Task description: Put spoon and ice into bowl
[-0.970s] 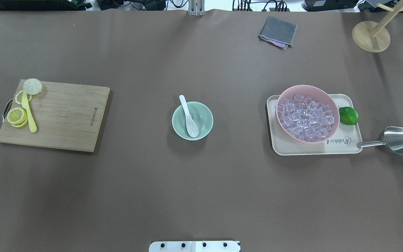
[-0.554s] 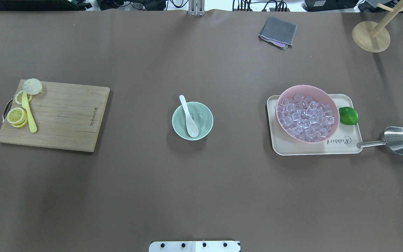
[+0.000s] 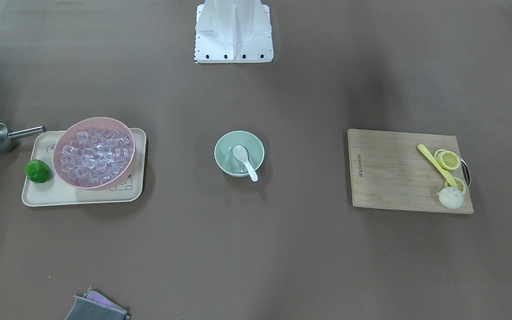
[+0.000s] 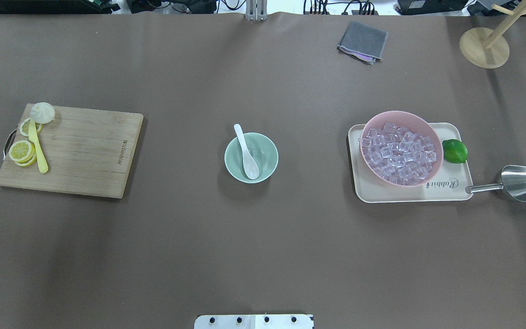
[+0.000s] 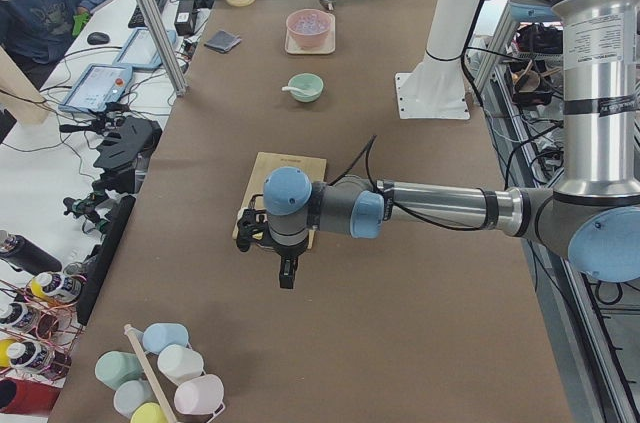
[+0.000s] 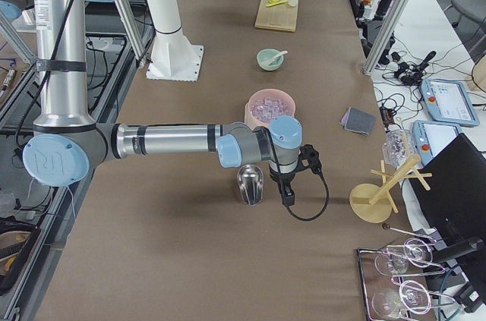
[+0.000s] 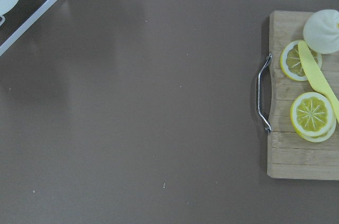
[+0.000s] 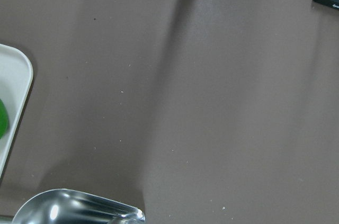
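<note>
The white spoon [image 4: 246,153] lies in the mint-green bowl [image 4: 272,157] at the table's middle, its handle over the far rim. In the front-facing view the spoon [image 3: 246,162] rests over what looks like a clear ice cube [image 3: 241,168] in the bowl [image 3: 221,153]. Many more ice cubes [image 4: 399,153] fill the pink bowl [image 4: 432,128]. My left gripper [image 5: 287,273] hangs beyond the cutting board's end; my right gripper [image 6: 287,193] hangs by the metal scoop. Both show only in the side views, so I cannot tell if they are open or shut.
The pink bowl and a lime [image 4: 454,151] sit on a beige tray [image 4: 445,192]. A metal scoop [image 4: 518,183] lies to its right. A cutting board [image 4: 85,151] with lemon slices and a yellow knife [image 4: 37,151] is at the left. A grey cloth [image 4: 362,42] and a wooden stand [image 4: 484,45] stand far back.
</note>
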